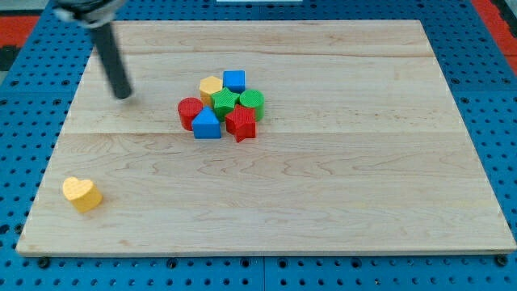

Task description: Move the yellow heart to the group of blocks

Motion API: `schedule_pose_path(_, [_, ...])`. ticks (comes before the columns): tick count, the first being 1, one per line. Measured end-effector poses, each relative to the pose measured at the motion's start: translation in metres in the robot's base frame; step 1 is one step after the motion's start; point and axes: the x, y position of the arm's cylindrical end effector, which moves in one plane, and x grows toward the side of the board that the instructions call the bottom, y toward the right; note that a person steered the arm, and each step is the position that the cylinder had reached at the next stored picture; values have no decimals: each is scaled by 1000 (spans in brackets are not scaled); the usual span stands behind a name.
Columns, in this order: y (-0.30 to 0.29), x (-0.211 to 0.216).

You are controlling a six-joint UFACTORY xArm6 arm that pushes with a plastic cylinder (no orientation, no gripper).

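Note:
The yellow heart (81,194) lies alone near the board's bottom left corner. The group of blocks sits at the upper middle: a yellow hexagon (211,87), a blue cube (234,80), a green star (224,103), a green cylinder (252,103), a red cylinder (191,112), a blue triangle (206,125) and a red star (241,123), all packed together. My tip (123,94) is moving just over the board at the upper left, well above the heart and to the left of the group, touching no block.
The wooden board (323,202) lies on a blue perforated table (501,121). The rod's dark mount shows at the view's top left edge.

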Motion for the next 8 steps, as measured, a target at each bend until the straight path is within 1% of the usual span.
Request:
schedule_pose_path(1, [-54, 87])
schedule_pose_path(2, [-56, 125])
schedule_pose_path(3, [-38, 148])
schedule_pose_path(4, [-53, 185])
schedule_pose_path(5, [-43, 178])
schedule_pose_path(6, [10, 187])
schedule_pose_path(7, [38, 203])
schedule_pose_path(8, [43, 146])
